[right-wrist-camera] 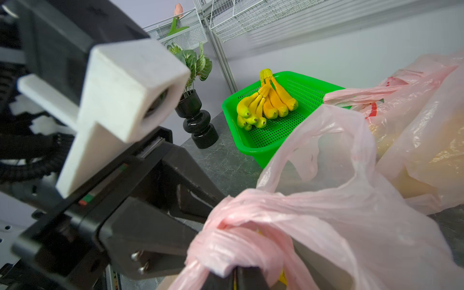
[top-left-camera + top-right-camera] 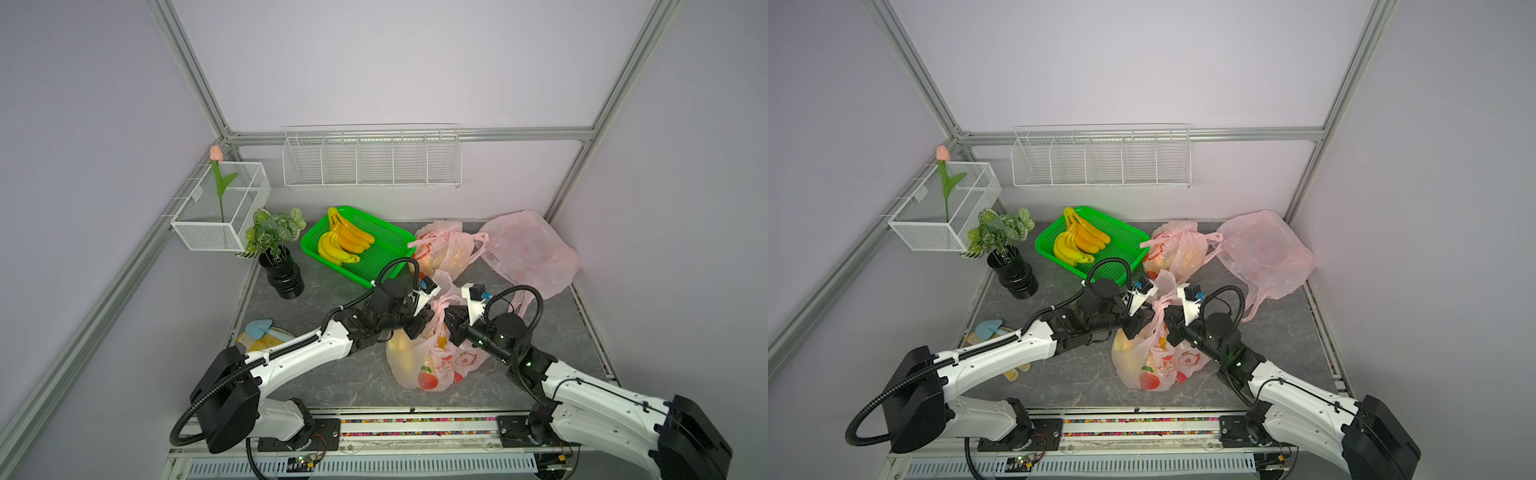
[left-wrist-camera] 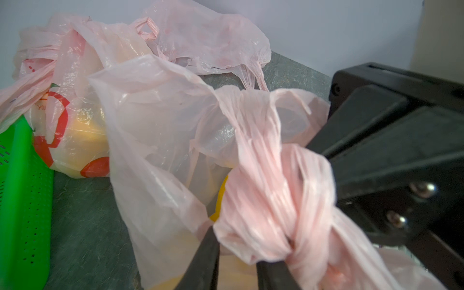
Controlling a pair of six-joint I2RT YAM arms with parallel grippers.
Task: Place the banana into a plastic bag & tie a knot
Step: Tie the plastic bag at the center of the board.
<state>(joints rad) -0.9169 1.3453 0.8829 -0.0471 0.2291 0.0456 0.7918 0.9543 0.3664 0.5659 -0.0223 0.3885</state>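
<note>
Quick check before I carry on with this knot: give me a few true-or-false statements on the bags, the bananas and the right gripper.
1. The green basket is empty. False: two bunches of bananas lie in it.
2. The front bag has its handles twisted into a knot. True.
3. The right gripper is shut on the front bag's handle. True.
4. The black vase has tipped over. False: it stands upright.
5. The front bag is the only bag on the table. False: a filled bag and a limp bag lie behind it.
</note>
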